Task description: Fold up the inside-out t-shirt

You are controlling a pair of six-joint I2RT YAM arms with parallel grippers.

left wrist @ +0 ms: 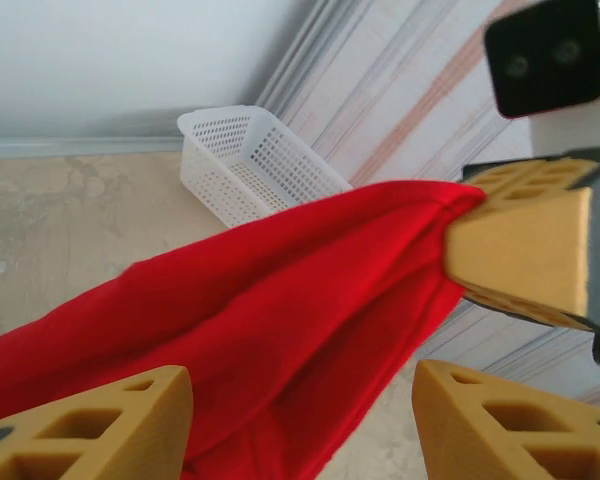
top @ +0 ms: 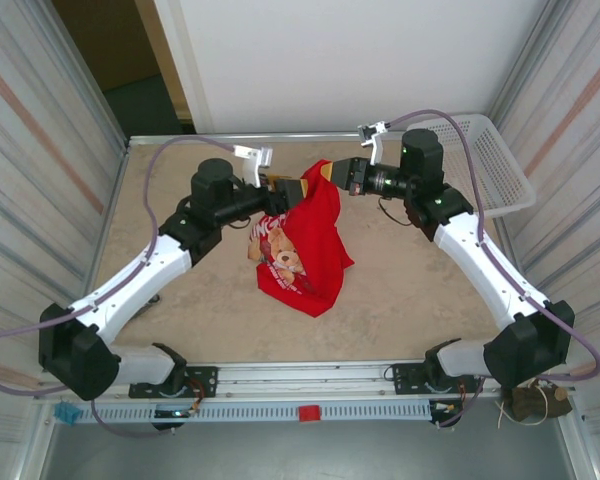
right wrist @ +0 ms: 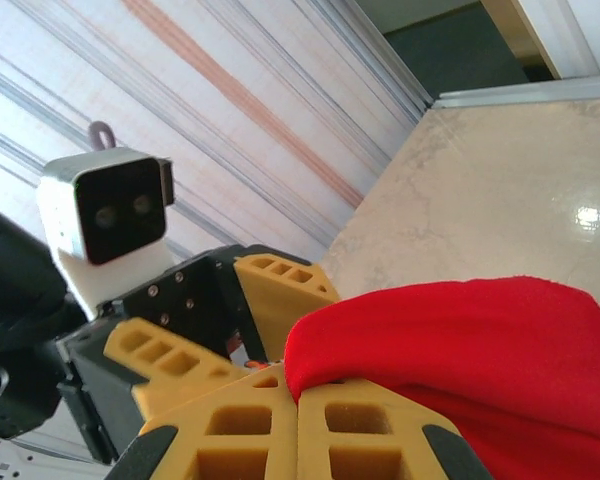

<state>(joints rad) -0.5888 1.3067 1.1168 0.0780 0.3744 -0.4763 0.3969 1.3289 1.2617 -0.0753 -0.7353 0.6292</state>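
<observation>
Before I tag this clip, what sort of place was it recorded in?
Probably a lab robot cell, not a home: a beige table edged with aluminium rail, striped panels closing both sides, and two arms bolted at its near edge with a red t-shirt between them.

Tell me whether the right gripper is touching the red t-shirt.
Touching. The right wrist view shows the right gripper shut, its yellow fingers pinching a fold of the t-shirt between them.

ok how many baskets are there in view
1: the white mesh basket stands at the far right corner of the table, away from the red t-shirt.
</observation>
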